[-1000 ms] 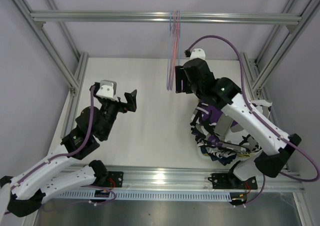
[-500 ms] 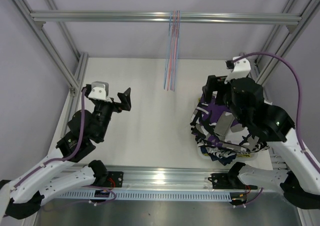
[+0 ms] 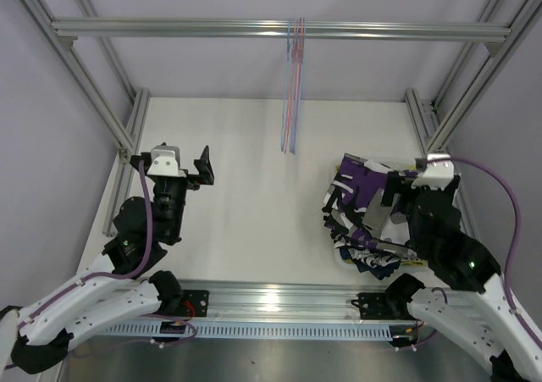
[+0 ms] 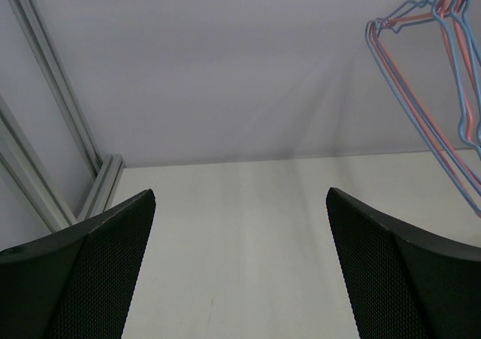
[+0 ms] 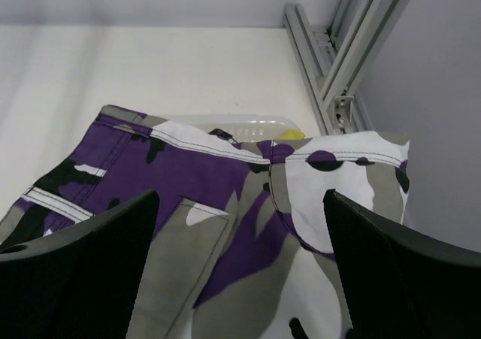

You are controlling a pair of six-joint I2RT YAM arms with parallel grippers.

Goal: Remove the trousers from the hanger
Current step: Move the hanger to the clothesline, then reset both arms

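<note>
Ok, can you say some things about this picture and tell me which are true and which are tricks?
1. The hangers hang bare from the rail. True.
2. The right end effector is open above the trousers. True.
3. The trousers lie on the left side of the table. False: they are piled on its right side.
4. The left end effector holds one of the hangers. False: it is open and empty.
5. The top trousers are patterned purple, white and black. True.
</note>
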